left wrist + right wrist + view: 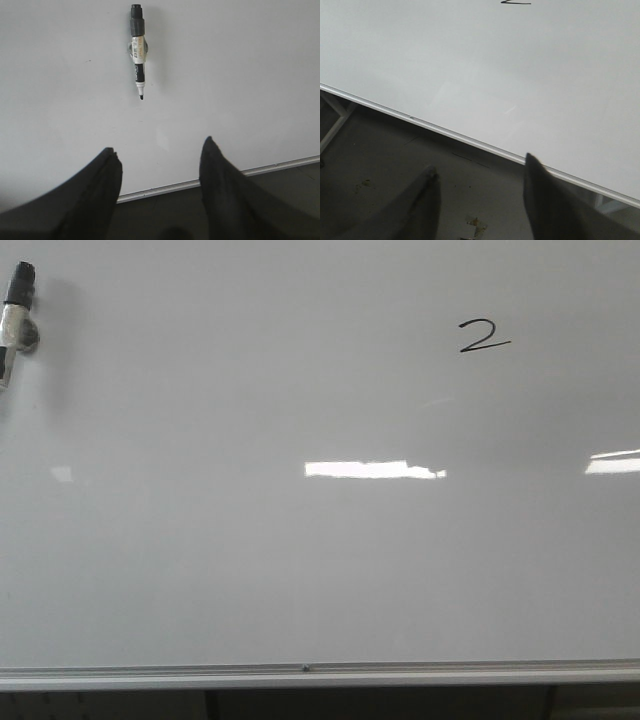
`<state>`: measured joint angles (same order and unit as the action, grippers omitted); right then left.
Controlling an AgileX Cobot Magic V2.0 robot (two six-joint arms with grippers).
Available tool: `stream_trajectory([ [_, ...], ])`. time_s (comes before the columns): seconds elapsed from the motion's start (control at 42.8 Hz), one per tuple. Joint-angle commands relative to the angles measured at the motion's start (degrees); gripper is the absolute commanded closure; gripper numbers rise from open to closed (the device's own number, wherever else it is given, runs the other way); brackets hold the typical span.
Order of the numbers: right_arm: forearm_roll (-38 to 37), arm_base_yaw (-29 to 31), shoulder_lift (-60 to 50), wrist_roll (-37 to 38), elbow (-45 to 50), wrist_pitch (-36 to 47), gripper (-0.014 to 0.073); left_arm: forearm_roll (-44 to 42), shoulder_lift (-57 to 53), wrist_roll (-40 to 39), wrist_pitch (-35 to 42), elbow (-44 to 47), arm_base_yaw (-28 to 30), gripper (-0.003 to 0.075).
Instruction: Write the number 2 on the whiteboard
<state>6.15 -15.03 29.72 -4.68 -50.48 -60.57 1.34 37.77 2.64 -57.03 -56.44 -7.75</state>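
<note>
The whiteboard [250,570] fills the front view, with its silver rail [300,673] along the near edge. A thin black number 2 [483,336] is drawn at the upper right; only its base stroke [516,2] shows in the right wrist view. A black-and-white marker [138,75] sits on a small holder on the board, tip uncapped; it also shows at the front view's far left [15,315]. My left gripper [159,149] is open and empty, well back from the marker. My right gripper [481,167] is open and empty, off the board over the floor.
Bright light reflections [372,469] lie on the board's middle and right edge. The board's rail [470,142] runs across the right wrist view, dark floor [390,165] with scraps beyond it. A white frame leg [335,125] stands under the board.
</note>
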Motion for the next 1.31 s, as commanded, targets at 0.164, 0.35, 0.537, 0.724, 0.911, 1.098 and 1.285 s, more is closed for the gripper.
stream_trajectory([
  [0.164, -0.31, 0.44, 0.24, -0.05, -1.76, 4.31, 0.0528, 0.13, 0.06, -0.17, 3.36, -1.82, -0.34, 0.0608],
  [0.35, -0.31, 0.44, 0.24, -0.05, -1.76, 4.31, 0.0608, 0.13, 0.06, -0.17, 3.36, -1.82, -0.34, 0.0741],
  [0.537, -0.31, 0.44, 0.24, -0.05, -1.76, 4.31, 0.0612, 0.13, 0.06, -0.17, 3.36, -1.82, -0.34, 0.0741],
  [0.724, -0.31, 0.44, 0.24, -0.05, -1.76, 5.37, 0.0612, 0.13, 0.06, -0.17, 3.36, -1.82, -0.34, 0.0741],
  [0.911, -0.31, 0.44, 0.24, -0.05, -1.76, 9.07, 0.0612, 0.13, 0.06, -0.17, 3.36, -1.82, -0.34, 0.0741],
  [1.098, -0.31, 0.44, 0.29, -0.05, -1.76, 11.87, 0.0612, 0.13, 0.06, -0.17, 3.36, -1.82, -0.34, 0.0741],
  [1.285, -0.31, 0.44, 0.29, -0.05, -1.76, 11.54, 0.0612, 0.13, 0.06, -0.17, 3.36, -1.82, -0.34, 0.0741],
])
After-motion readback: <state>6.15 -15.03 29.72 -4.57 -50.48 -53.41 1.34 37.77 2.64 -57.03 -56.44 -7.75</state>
